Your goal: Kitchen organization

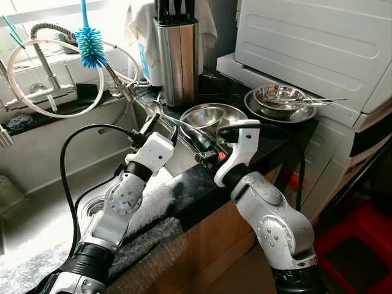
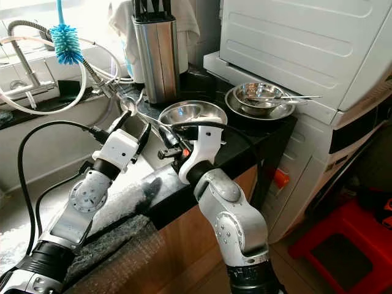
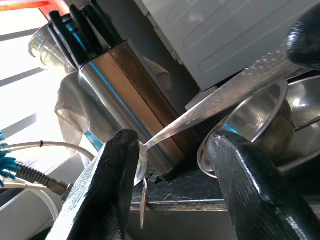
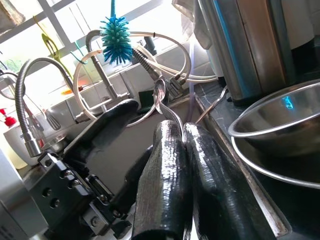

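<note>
- Two grippers meet over the black counter (image 1: 196, 187), at its edge beside the sink (image 1: 37, 208).
- My right gripper (image 4: 184, 137) has its fingers pinched tight on the handle of a metal spoon (image 3: 200, 112); the spoon's bowl points toward the faucet hoses.
- My left gripper (image 3: 172, 155) is spread wide, both fingers on the same side of the spoon near its bowl end; I can't tell whether either finger touches it.
- Just behind sits an empty steel bowl (image 1: 211, 115), with a knife block (image 1: 177, 58) beyond it.
- More steel bowls (image 1: 278, 98) are stacked to the right, near the white appliance (image 1: 306, 43).
- I see a blue bottle brush (image 1: 90, 46) hanging above the sink.
</note>
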Available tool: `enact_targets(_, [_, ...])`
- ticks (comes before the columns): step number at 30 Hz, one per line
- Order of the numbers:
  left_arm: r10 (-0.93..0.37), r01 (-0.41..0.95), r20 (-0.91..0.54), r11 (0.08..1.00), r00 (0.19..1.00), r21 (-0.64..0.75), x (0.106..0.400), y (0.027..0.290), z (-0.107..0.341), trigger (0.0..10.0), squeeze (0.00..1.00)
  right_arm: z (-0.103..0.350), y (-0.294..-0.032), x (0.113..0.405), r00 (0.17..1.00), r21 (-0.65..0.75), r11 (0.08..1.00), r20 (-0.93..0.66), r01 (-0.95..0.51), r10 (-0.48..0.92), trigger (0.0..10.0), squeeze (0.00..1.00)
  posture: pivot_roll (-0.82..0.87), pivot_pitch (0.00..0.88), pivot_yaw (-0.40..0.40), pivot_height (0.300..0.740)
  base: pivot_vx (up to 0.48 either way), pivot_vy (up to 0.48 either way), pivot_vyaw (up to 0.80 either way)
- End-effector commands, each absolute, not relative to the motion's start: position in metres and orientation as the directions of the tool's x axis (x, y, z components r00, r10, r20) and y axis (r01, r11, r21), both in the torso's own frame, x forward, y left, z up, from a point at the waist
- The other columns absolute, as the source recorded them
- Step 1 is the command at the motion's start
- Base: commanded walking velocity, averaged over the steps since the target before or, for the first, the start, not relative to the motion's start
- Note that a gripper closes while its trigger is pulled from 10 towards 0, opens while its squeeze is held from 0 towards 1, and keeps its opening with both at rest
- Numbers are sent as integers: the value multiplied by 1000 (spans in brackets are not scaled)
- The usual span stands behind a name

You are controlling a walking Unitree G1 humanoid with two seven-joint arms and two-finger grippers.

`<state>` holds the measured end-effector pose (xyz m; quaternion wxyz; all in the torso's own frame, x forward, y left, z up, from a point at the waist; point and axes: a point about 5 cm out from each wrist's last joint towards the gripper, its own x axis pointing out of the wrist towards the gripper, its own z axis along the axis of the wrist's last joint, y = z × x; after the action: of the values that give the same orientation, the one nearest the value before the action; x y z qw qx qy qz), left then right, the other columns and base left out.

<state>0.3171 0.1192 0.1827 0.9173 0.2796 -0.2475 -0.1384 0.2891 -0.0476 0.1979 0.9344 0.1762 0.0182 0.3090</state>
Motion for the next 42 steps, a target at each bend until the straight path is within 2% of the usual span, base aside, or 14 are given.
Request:
enact_targets(1, [-433, 131, 373, 778, 820, 615, 314, 114, 182, 10000, 0, 202, -45, 290, 799, 351, 732, 86, -584, 596, 10000, 0, -194, 0, -3, 740, 0, 0, 0])
enact_targets(19, [-395, 92, 396, 794, 829, 601, 317, 113, 184, 10000, 0, 194, -31, 283, 747, 377, 683, 34, -625, 665, 10000, 0, -195, 0, -4, 740, 0, 0, 0])
enact_targets(30, [-367, 101, 349, 800, 862, 592, 319, 116, 174, 10000, 0, 193, -22, 279, 720, 384, 656, 33, -650, 694, 10000, 0, -194, 0, -5, 740, 0, 0, 0])
enact_targets(31, [-364, 101, 348, 802, 864, 589, 319, 116, 173, 6196, 0, 193, -21, 279, 718, 386, 653, 35, -652, 695, 10000, 0, -193, 0, -5, 740, 0, 0, 0])
enact_targets(32, [-363, 100, 347, 801, 865, 590, 319, 116, 173, 6196, 0, 194, -21, 279, 718, 385, 653, 36, -652, 695, 10000, 0, -193, 0, -5, 740, 0, 0, 0])
enact_targets(33, [-363, 100, 342, 798, 867, 594, 319, 117, 172, 3804, 0, 194, -21, 279, 718, 385, 653, 38, -653, 695, 10000, 0, -194, 0, -5, 740, 0, 0, 0])
enact_targets(35, [-352, 95, 329, 796, 876, 598, 320, 119, 169, 3412, 0, 194, -21, 279, 719, 385, 654, 38, -652, 694, 10000, 0, -194, 0, -5, 740, 0, 0, 0])
enact_targets(42, [-322, 86, 280, 781, 904, 619, 323, 124, 159, 4118, 0, 194, -21, 279, 719, 386, 653, 40, -652, 694, 10000, 0, -195, 0, -5, 740, 0, 0, 0])
